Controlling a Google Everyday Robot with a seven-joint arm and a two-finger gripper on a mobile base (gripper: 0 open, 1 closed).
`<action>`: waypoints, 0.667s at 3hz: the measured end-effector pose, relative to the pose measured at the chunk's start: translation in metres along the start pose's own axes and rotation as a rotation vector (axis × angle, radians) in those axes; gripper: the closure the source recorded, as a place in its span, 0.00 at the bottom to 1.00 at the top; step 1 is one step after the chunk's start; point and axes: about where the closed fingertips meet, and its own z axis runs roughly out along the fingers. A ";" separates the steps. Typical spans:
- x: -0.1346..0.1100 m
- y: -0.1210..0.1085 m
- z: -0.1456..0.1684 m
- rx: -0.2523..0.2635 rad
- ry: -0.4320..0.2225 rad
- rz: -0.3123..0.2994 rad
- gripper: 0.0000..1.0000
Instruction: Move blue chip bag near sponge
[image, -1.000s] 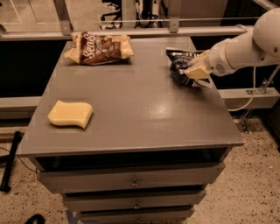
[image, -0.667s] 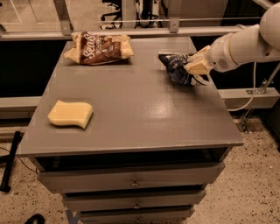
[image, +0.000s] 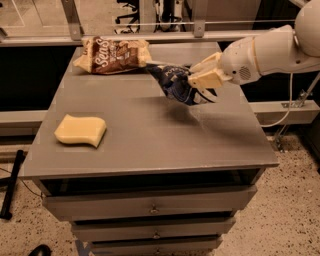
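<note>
The blue chip bag (image: 175, 83) is dark navy foil with pale edges. It hangs tilted above the grey table (image: 150, 140), lifted off the surface near the back middle. My gripper (image: 200, 85) comes in from the right on a white arm and is shut on the bag's right end. The sponge (image: 81, 130) is a pale yellow wavy foam block. It lies flat at the table's front left, well apart from the bag and to its left.
A larger brown-and-cream chip bag (image: 112, 55) lies at the back left, just beside the lifted blue bag. The table has drawers (image: 150, 207) below its front edge. A rail (image: 150, 36) runs behind the table. A cable (image: 287, 107) hangs at right.
My gripper has carried the blue chip bag leftward and up from the table's back right toward the middle. The sponge and the brown bag have not moved.
</note>
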 end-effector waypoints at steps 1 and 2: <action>-0.037 0.042 0.023 -0.118 -0.103 -0.022 1.00; -0.057 0.079 0.053 -0.204 -0.151 -0.042 1.00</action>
